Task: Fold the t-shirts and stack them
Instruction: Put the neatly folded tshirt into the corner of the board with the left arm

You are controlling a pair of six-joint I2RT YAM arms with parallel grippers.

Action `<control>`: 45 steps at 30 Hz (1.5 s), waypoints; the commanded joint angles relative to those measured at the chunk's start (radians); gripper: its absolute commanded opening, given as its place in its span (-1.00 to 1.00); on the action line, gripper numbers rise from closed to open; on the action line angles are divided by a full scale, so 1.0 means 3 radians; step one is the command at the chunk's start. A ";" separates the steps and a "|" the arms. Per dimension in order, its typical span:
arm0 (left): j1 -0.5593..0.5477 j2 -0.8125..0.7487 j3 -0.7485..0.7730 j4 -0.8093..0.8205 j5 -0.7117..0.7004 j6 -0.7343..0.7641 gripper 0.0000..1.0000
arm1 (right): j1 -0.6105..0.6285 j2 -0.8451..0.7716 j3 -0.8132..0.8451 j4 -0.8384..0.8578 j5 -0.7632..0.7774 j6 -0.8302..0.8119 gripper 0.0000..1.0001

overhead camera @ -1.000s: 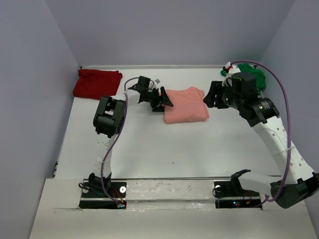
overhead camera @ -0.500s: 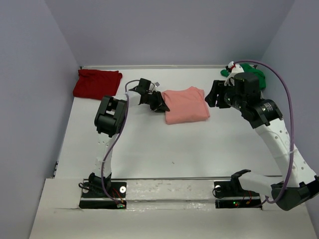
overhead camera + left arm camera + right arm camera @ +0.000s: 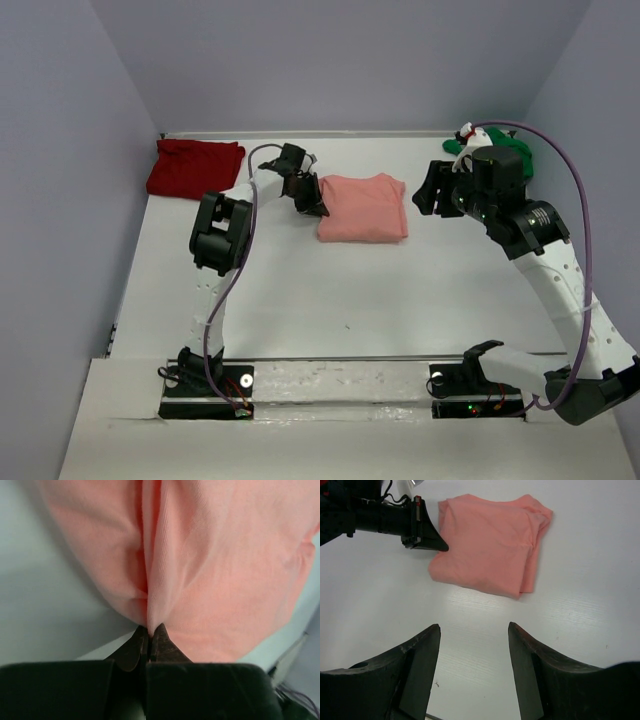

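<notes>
Left wrist view: left fingers (image 3: 131, 650) clench a thin edge of the salmon-pink t-shirt (image 3: 220, 555); dragging could undo its fold or slip free, while right fingers (image 3: 420, 660) hang spread, empty, near it.

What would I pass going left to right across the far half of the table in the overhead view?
In order: dark red t-shirt → left hand → salmon-pink t-shirt → right hand → green t-shirt.
</notes>
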 commanded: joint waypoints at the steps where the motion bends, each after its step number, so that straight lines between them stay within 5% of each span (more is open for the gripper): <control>1: 0.0069 -0.0193 0.0502 -0.0880 -0.1000 0.0566 -1.00 | 0.0015 -0.0019 0.0032 0.0162 -0.0046 -0.0041 0.25; 16: 0.0187 -0.0065 0.1587 -0.1520 -0.2130 0.1139 -1.00 | 0.0015 0.0042 -0.0219 0.0218 -0.0092 -0.0046 0.22; 25: 0.0483 0.0057 0.1781 -0.1576 -0.2045 0.1273 -1.00 | 0.0015 0.0088 -0.0168 0.0188 -0.0220 -0.0071 0.22; 35: 0.0509 0.0175 0.1541 -0.1474 -0.1845 0.1145 -1.00 | 0.0015 0.0155 -0.0009 0.0172 -0.0220 -0.0081 0.22; 45: 0.0387 -0.0049 0.0412 -0.0897 -0.1012 0.0746 -1.00 | 0.0015 0.0272 -0.0019 0.0193 -0.0296 -0.0046 0.22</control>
